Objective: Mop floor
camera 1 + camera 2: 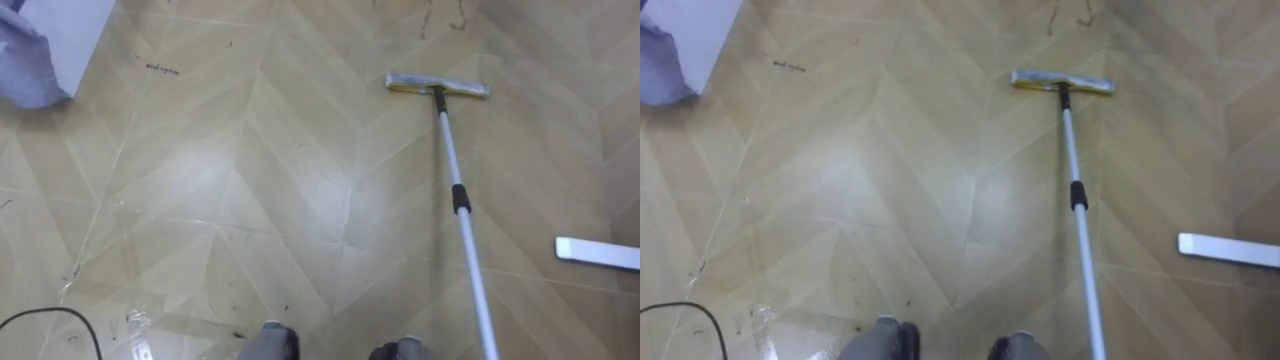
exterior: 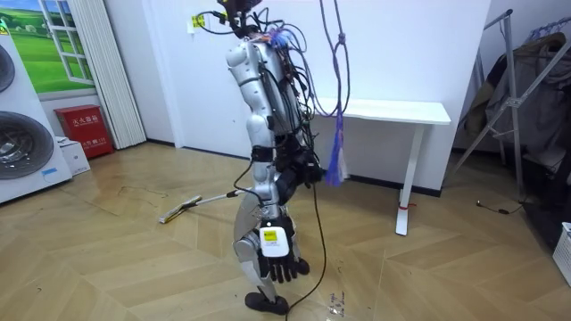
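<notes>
The left hand [image 2: 278, 257] hung by the thigh, fingers loosely spread, holding nothing. The mop [image 1: 456, 170] was ahead on the right, its flat head [image 1: 437, 86] on the wooden floor [image 1: 250, 170], its pole running back toward the robot's right side; what held it could not be told.

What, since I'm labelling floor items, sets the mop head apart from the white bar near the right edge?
The mop head is yellowish-grey, with a pole joined at its middle; the white bar is plain white, with nothing joined to its visible part. The mop head lies whole in view, farther from the robot; the white bar lies nearer, cut by the right edge. Both lie flat on the wooden floor.
</notes>
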Motion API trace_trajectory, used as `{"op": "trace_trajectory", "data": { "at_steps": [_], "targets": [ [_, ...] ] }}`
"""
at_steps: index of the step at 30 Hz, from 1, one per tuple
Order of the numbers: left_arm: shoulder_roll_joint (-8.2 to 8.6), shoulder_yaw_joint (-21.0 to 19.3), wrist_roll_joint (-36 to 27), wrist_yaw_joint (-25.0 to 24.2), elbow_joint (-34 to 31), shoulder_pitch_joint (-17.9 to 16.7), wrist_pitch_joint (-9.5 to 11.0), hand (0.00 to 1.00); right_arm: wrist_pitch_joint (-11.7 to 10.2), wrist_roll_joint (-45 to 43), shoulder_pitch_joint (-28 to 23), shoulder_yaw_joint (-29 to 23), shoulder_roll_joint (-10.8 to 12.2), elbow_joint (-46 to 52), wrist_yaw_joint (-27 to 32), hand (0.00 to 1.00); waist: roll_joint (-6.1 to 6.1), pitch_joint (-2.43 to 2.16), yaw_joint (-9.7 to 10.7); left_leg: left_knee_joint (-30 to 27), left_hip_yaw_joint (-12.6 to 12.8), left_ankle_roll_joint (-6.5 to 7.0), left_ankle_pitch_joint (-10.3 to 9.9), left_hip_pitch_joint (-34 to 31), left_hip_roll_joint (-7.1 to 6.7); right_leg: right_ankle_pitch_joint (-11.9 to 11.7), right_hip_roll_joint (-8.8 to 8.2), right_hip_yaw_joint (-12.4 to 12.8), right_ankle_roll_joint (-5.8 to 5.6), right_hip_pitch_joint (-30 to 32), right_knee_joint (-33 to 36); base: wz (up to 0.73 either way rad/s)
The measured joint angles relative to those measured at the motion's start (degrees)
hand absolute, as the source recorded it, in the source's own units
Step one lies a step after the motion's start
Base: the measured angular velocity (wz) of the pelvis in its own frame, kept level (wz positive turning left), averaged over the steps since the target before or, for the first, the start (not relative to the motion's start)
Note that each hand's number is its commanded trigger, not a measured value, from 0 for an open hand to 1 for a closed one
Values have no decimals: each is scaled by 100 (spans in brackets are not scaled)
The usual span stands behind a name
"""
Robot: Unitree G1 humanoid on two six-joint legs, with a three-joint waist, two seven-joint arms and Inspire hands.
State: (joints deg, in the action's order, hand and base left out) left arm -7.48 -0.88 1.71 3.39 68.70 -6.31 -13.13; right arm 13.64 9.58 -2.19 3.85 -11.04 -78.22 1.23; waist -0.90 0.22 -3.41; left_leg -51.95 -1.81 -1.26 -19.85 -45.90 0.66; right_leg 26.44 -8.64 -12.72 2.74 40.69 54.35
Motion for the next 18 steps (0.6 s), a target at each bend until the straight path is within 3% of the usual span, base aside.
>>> {"op": "trace_trajectory", "data": {
  "at_steps": [4, 5, 6, 7, 8, 9, 10, 11, 12, 13, 14, 15, 16, 17, 18],
  "targets": [
    [-33, 49, -239, 40, 15, -6, -5, 0, 24, 162, 369, 143, -13, -319, 6, 100, 41, -7, -217, -544, -94, -142, -103, -194, 68, 233, 5, -27, 156, 210, 599, -4],
    [-39, 56, -259, 43, 17, -6, -5, 0, 23, 159, 444, 145, -22, -364, -1, 100, 56, -11, -247, -612, -106, -157, -110, -230, 73, 279, 11, -26, 147, 260, 686, -3],
    [-60, 182, -466, 81, 16, -13, 11, 0, 48, 160, 630, 153, -79, -428, -1, 100, 77, -12, -354, -883, -158, -208, -112, -327, 75, 362, 27, -13, 221, 372, 863, -20],
    [-85, 356, -683, 96, 1, -83, 25, 0, 145, 145, 869, 157, -203, -432, -5, 100, 89, -5, -485, -1635, -139, -240, -15, -570, 84, 438, 42, -7, 346, 520, 1081, -35],
    [-93, 416, -785, 103, 8, -128, 33, 0, 162, 131, 1037, 165, -279, -437, -20, 100, 65, -7, -562, -2104, -112, -229, 152, -740, 81, 466, 54, 6, 399, 597, 1197, -67],
    [-110, 473, -1009, 137, 51, -179, 53, 0, 160, 109, 1396, 165, -414, -437, -79, 100, 101, 12, -728, -2703, -89, -155, 707, -1088, 85, 495, 94, 92, 445, 731, 1384, -72],
    [-131, 550, -1251, 164, 55, -213, 61, 0, 91, 138, 1739, 183, -544, -443, -185, 100, 136, 46, -797, -3114, -89, -233, 1557, -1462, 69, 496, 91, 161, 446, 801, 1459, -60],
    [-141, 611, -1352, 169, 63, -233, 62, 0, 35, 157, 1844, 189, -603, -439, -237, 100, 170, 74, -823, -3357, -76, -279, 1992, -1662, 52, 498, 93, 184, 450, 802, 1467, -23],
    [-150, 688, -1392, 169, 74, -300, 75, 0, -26, 197, 2017, 228, -711, -436, -355, 100, 133, 61, -892, -3937, 52, -284, 2242, -1966, 18, 498, 64, 198, 450, 778, 1478, 4],
    [-177, 686, -1380, 142, 67, -318, 99, 0, -82, 280, 2088, 253, -780, -431, -449, 100, 138, 77, -940, -4052, 283, -122, 2067, -2063, -37, 509, 27, 251, 431, 775, 1471, 11],
    [-199, 688, -1386, 113, 68, -323, 110, 0, -127, 359, 2110, 294, -797, -432, -493, 100, 145, 83, -960, -3911, 381, -58, 1935, -2039, -45, 529, 13, 282, 391, 787, 1459, 23],
    [-245, 687, -1384, 44, 78, -333, 151, 0, -165, 595, 2090, 405, -822, -430, -561, 100, 146, 79, -963, -3181, 483, 23, 1626, -1820, -67, 587, 22, 341, 292, 804, 1407, 39],
    [-290, 678, -1353, -50, 78, -345, 200, 0, -183, 863, 1955, 469, -832, -425, -583, 100, 105, 48, -922, -2024, 519, 40, 1319, -1445, -147, 641, 25, 335, 186, 810, 1322, 48],
    [-318, 678, -1339, -104, 76, -335, 218, 0, -190, 992, 1864, 530, -834, -435, -591, 100, 92, 47, -882, -1533, 524, 69, 997, -1253, -152, 654, 1, 336, 160, 818, 1291, 79],
    [-341, 672, -1322, -196, 81, -315, 232, 0, -217, 1177, 1650, 552, -858, -441, -606, 100, 34, 26, -705, -969, 595, 150, 465, -1032, -279, 689, -36, 311, 70, 827, 1202, 114]
  ]
}}
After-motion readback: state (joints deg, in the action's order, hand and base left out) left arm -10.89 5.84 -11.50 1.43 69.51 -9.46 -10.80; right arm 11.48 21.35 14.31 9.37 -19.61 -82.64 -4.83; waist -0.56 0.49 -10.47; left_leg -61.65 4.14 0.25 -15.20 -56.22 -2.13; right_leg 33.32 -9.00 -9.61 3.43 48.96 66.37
